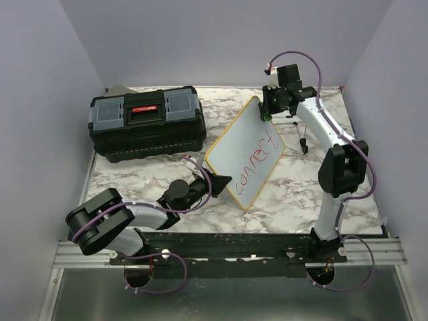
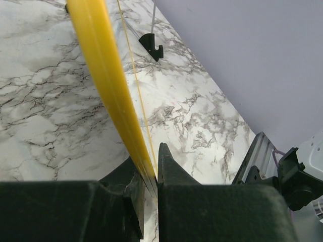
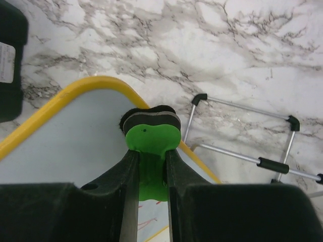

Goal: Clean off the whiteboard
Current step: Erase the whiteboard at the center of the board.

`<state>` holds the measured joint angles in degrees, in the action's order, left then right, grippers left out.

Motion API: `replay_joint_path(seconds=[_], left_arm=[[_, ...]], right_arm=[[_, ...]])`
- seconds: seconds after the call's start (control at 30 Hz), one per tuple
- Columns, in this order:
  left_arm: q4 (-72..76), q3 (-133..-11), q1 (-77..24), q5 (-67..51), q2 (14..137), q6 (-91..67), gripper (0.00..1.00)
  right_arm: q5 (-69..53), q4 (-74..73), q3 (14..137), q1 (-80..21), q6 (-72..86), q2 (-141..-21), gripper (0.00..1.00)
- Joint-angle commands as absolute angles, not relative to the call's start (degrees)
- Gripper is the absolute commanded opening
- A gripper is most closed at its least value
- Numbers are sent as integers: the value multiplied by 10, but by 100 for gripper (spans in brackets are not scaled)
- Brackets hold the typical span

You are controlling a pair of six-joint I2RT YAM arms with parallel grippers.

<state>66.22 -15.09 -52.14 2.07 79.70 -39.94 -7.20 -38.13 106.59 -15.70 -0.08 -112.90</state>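
— Starting from the left: past the black toolbox (image 1: 147, 124), the left gripper (image 1: 217, 180) is clamped shut on the yellow frame of the whiteboard (image 1: 244, 157), propping it tilted off the marble table (image 1: 301, 194), mid-table
— And the right gripper (image 3: 151, 156)?
— Closed tight on a green eraser (image 3: 150, 138) at the board's far corner; whether the felt touches, I can't tell. The red writing (image 1: 259, 157) lies lower down, unwiped
— Then it should press the felt flat and sweep down through the letters in overlapping strokes, the left bracing so the board doesn't twist
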Motion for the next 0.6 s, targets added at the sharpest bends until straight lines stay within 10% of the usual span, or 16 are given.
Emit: replay_joint_path(seconds=[0.0, 0.57], left_arm=[[695, -171, -541, -110, 780, -353, 0], [712, -168, -541, -116, 790, -359, 0]], right_arm=[[-26, -371, 988, -164, -9, -1114, 1], [-21, -369, 1022, -168, -10, -1135, 1]])
